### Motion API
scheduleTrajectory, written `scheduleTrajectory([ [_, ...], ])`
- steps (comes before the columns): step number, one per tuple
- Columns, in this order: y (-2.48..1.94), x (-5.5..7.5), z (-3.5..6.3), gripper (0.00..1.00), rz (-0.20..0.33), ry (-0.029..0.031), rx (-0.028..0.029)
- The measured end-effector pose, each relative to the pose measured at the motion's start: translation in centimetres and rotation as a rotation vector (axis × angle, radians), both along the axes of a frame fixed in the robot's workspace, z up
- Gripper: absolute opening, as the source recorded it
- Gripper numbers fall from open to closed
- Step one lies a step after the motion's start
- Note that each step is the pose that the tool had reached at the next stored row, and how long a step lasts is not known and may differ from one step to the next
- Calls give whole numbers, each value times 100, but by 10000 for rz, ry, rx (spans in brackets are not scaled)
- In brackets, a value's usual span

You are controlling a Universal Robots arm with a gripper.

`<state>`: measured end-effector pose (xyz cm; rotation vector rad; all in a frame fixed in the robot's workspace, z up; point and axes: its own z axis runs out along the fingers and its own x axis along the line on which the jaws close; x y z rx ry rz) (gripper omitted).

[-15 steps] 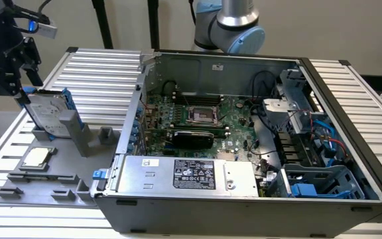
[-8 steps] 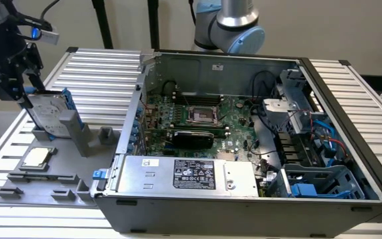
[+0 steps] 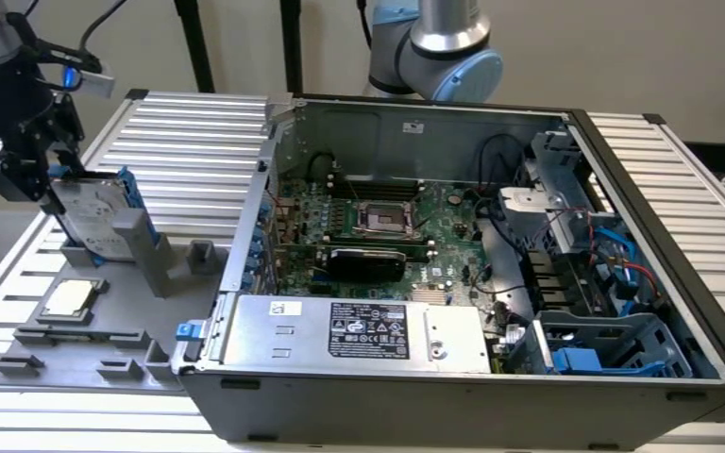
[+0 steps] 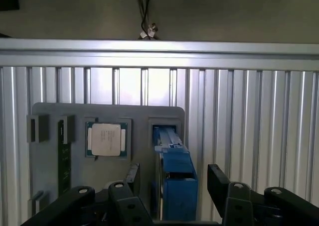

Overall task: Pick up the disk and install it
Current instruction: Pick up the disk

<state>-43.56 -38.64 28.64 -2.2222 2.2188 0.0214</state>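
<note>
Between the jaws you have the disk [image 4: 174,172], standing on edge in a slot of the grey holder plate [image 4: 144,115], its blue rail facing the wrist camera. The jaws are spread wide, one on each side of the disk, with a gap showing on both sides, so nothing is pinched yet. From the exterior view you can see the jaws come down over the upper edge of the disk [image 3: 91,213], whose silver face stands upright in the holder plate [image 3: 109,332].

Just beside the jaws, on the same plate, lies the square CPU chip [image 4: 105,139], flat in its own recess [image 3: 67,299]. The plate sits on the ribbed metal surface [image 3: 199,123]. Well apart from the jaws, you see the open computer case [image 3: 400,415] on that surface, with its motherboard [image 3: 376,217] and the silver power supply [image 3: 350,330] exposed.
</note>
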Motion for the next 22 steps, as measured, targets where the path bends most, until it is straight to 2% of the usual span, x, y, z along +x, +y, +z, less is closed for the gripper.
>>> scheduleTrajectory([
  [3,0,0,-9,63,0,2,1],
  [4,0,0,-9,57,0,3,1],
  [5,0,0,-10,57,0,2,2],
  [6,0,0,-11,50,0,0,3],
  [15,0,14,-12,50,0,0,3],
  [17,0,14,-12,48,-1,0,3],
  [18,0,14,-11,41,0,1,3],
  [22,0,15,-11,41,0,0,3],
])
